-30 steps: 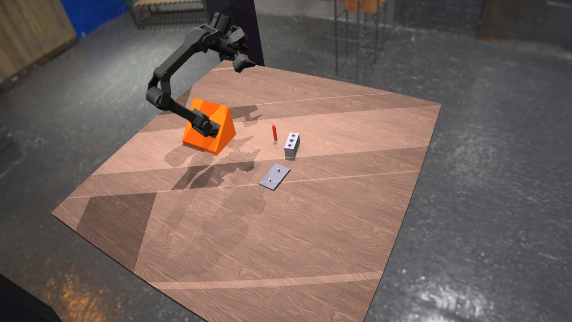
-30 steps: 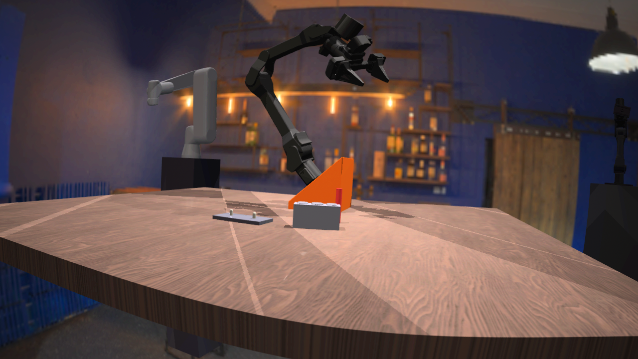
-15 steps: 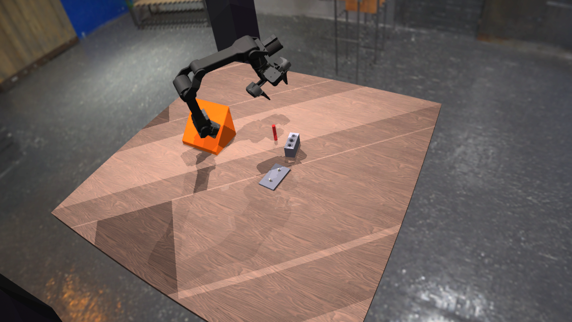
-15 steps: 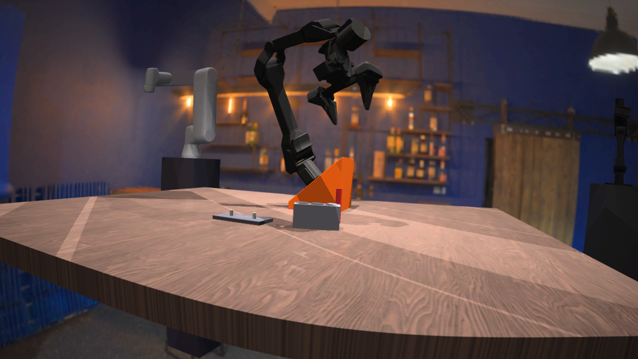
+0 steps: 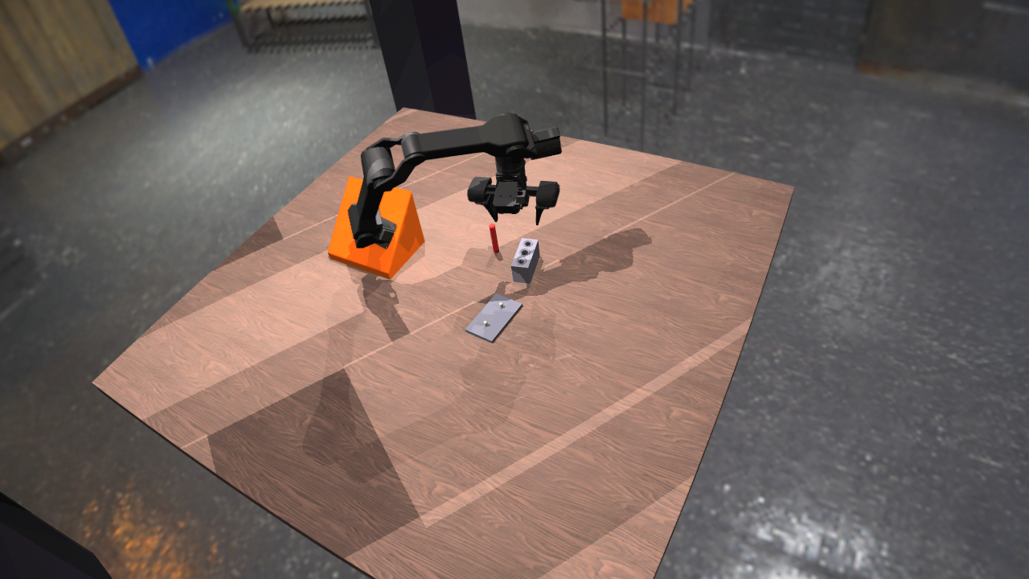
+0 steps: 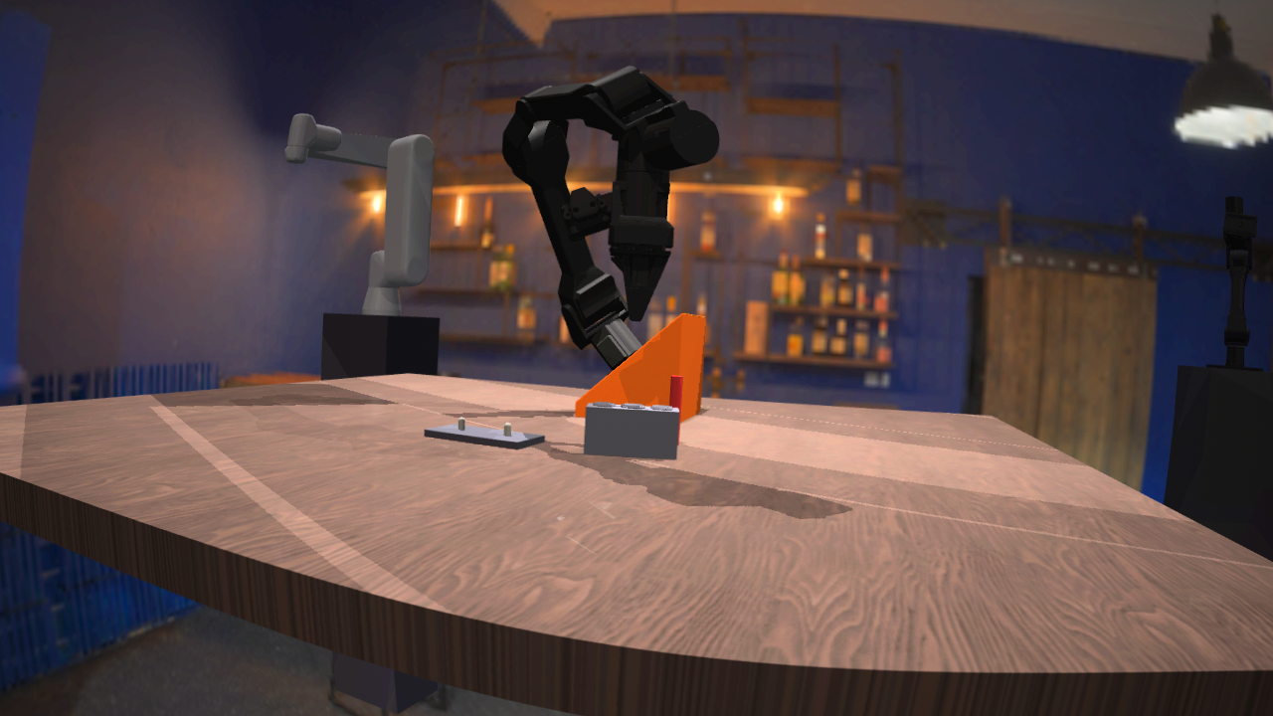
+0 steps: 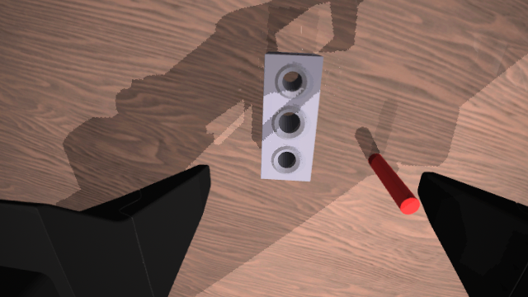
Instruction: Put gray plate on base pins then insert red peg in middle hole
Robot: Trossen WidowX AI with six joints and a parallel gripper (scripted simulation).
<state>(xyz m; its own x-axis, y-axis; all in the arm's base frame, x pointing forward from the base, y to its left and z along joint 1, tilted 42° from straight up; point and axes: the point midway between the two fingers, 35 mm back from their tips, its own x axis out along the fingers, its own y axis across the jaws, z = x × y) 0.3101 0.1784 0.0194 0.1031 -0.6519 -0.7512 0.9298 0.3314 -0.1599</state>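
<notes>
The gray plate (image 5: 523,273) (image 6: 630,434) (image 7: 308,144), a thick block with three holes on top, stands on the table beside the base. The base (image 5: 499,321) (image 6: 483,438) is a flat slab with two short pale pins; it is outside the wrist view. The red peg (image 5: 494,239) (image 6: 676,392) (image 7: 389,179) stands upright on the table near the plate, on the orange wedge's side. My gripper (image 5: 515,220) (image 6: 636,317) (image 7: 314,178) points down, open and empty, above the table near the peg and plate. In the wrist view the peg's top appears near the right fingertip.
The orange wedge (image 5: 412,230) (image 6: 653,365) stands at the arm's base, behind the peg in the exterior view. The wooden table (image 5: 575,403) (image 6: 801,588) carries shadows of the arm around the plate. A gray robot arm (image 6: 409,204) stands in the background.
</notes>
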